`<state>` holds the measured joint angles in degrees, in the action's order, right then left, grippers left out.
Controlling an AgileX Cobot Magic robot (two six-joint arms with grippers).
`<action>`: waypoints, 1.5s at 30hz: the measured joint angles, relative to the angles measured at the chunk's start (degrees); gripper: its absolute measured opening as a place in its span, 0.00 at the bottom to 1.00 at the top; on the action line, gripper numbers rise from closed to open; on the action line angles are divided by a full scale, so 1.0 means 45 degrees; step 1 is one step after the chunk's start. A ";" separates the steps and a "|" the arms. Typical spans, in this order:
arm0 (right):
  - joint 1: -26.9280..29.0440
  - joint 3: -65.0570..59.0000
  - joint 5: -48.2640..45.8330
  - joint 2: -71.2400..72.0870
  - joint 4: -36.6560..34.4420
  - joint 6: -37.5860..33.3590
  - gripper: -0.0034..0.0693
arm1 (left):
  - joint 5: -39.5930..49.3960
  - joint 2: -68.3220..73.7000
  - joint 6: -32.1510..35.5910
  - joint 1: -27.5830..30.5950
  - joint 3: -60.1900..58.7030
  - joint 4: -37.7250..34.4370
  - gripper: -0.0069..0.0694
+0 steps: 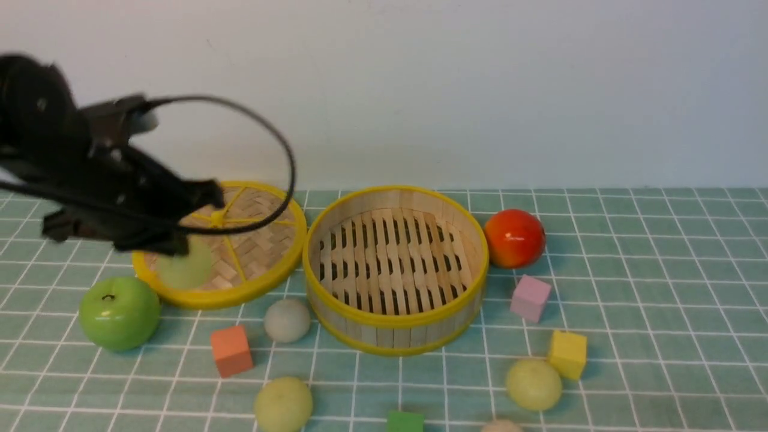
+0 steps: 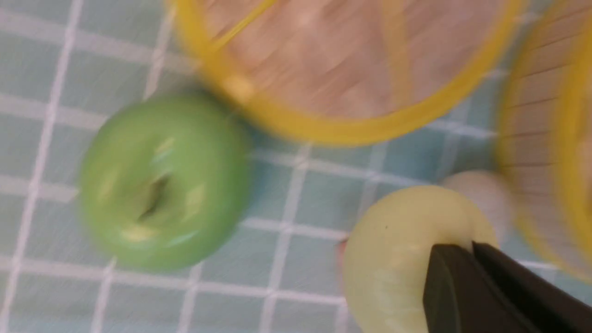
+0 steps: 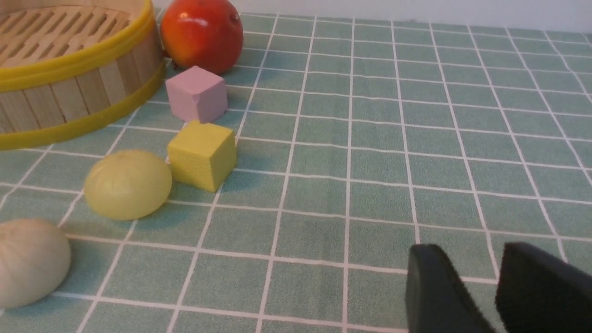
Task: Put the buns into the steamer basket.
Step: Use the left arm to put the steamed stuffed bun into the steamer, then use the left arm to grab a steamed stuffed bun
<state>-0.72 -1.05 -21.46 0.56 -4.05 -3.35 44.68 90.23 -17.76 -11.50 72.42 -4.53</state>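
Note:
My left gripper [image 1: 180,247] is shut on a pale yellow-green bun [image 1: 183,268], held above the near edge of the flat lid [image 1: 240,294]. In the left wrist view the jaws [image 2: 471,245] pinch the soft bun [image 2: 393,249], almost touching each other. The steamer basket [image 1: 394,327] stands in the middle with nothing in it. On the cloth lie an off-white bun [image 1: 287,320], two yellow-green buns [image 1: 283,405] [image 1: 533,384] and another off-white one [image 1: 501,426]. My right gripper [image 3: 476,252] is open over bare cloth, out of the front view.
A glossy green apple [image 1: 119,312] lies left of the lid, and a red-orange fruit [image 1: 514,237] sits right of the basket. Small blocks are scattered about: orange [image 1: 231,350], pink [image 1: 530,297], yellow [image 1: 567,354], green [image 1: 405,421]. A white wall stands behind.

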 joint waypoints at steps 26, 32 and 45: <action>0.0000 0.0000 0.0000 0.0000 0.0000 0.0000 0.38 | 0.0148 0.6582 0.0021 -0.2975 0.5333 -0.0162 0.30; 0.0000 0.0000 0.0000 0.0000 0.0000 0.0000 0.38 | 0.1279 0.5563 0.0466 -0.2973 0.5333 0.0087 0.57; 0.0000 0.0000 0.0000 0.0000 0.0000 0.0000 0.38 | 0.1873 0.1162 0.1530 -0.2961 0.1774 0.1914 0.51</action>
<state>-0.72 -1.05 -21.46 0.56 -4.05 -3.35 53.11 95.46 -10.87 -24.83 80.40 4.08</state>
